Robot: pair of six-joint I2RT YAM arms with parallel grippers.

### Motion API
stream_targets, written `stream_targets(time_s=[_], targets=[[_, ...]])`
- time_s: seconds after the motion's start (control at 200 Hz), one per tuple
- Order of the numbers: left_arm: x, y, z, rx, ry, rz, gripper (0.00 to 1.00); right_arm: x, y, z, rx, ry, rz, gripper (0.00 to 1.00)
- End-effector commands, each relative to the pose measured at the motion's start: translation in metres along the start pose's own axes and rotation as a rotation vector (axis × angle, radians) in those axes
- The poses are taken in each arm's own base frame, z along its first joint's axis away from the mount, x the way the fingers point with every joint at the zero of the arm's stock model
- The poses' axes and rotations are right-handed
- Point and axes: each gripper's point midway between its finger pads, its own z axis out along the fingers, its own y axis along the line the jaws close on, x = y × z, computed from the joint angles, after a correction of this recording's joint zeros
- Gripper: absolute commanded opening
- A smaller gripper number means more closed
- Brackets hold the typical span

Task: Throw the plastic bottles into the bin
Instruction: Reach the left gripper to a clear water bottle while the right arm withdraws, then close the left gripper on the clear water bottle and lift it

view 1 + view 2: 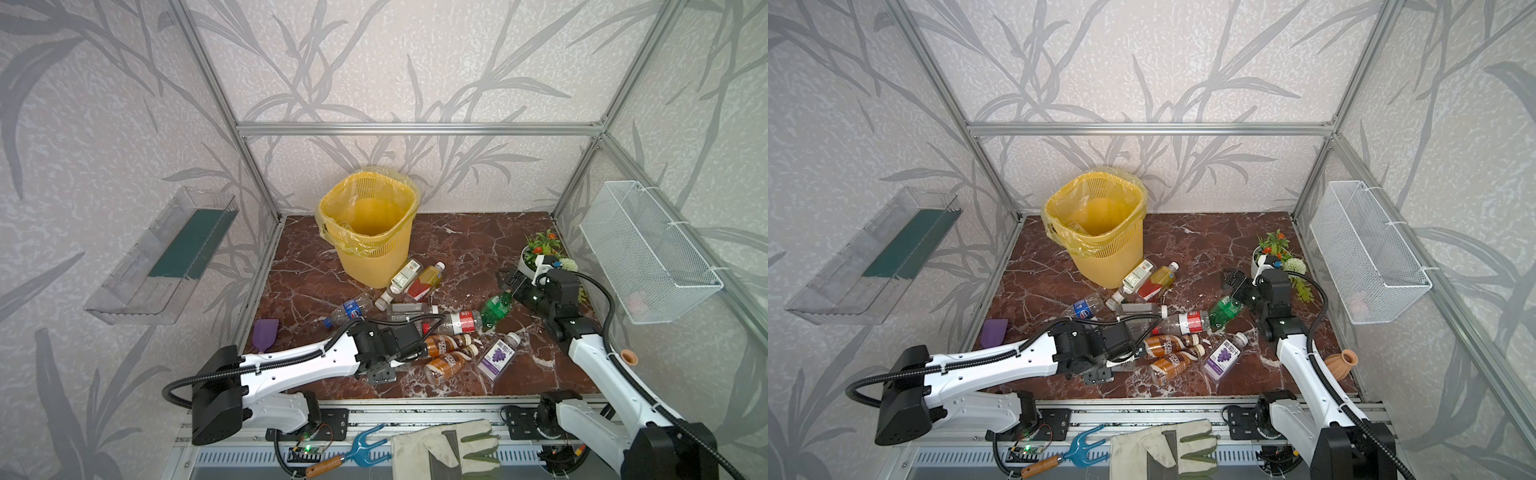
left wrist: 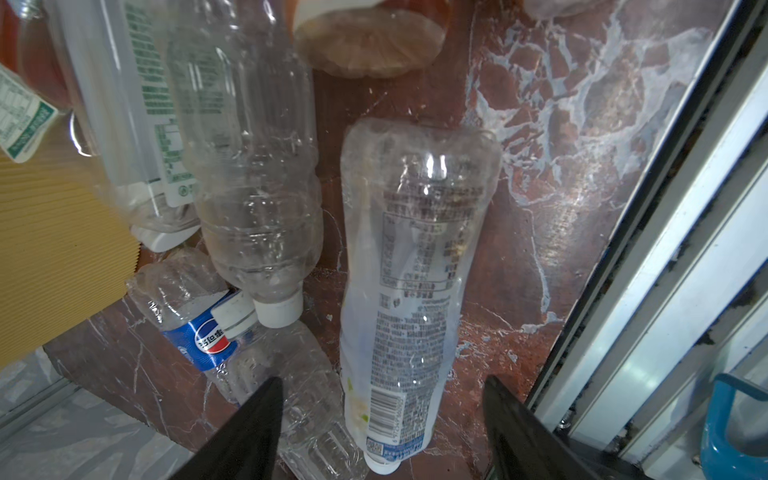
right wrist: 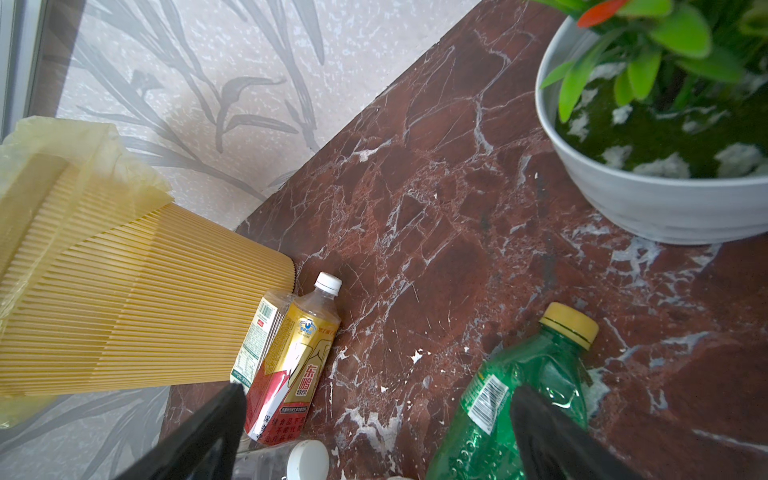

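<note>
Left hand (image 2: 382, 388): spread either side of a lying clear bottle (image 2: 411, 257), not touching.
Bin (image 1: 374, 266): stood upright at bench (image 1: 457, 241) rear.
Plastic bottles (image 1: 461, 322): lay scattered before bin.
Right hand (image 3: 376, 395): spread wide by green bottle (image 3: 536, 365), holding nothing.

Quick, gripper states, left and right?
Left gripper: open, fingers either side of the clear bottle, not clamped.
Right gripper: open, empty, near the green bottle.

Grey leaf-patterned wallpaper (image 1: 374, 62), aluminium frame rails (image 1: 415, 128), red-brown white-veined marble floor (image 1: 478, 245), soft even light.
</note>
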Motion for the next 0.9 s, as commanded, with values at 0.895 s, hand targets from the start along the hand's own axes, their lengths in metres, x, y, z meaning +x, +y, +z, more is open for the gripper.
stream_targets(time_s=[0.895], targets=[[-0.007, -0.013, 0.058, 0.150, 0.029, 0.000, 0.75, -0.001, -0.002, 0.003, -0.025, -0.016, 0.014, 0.99]])
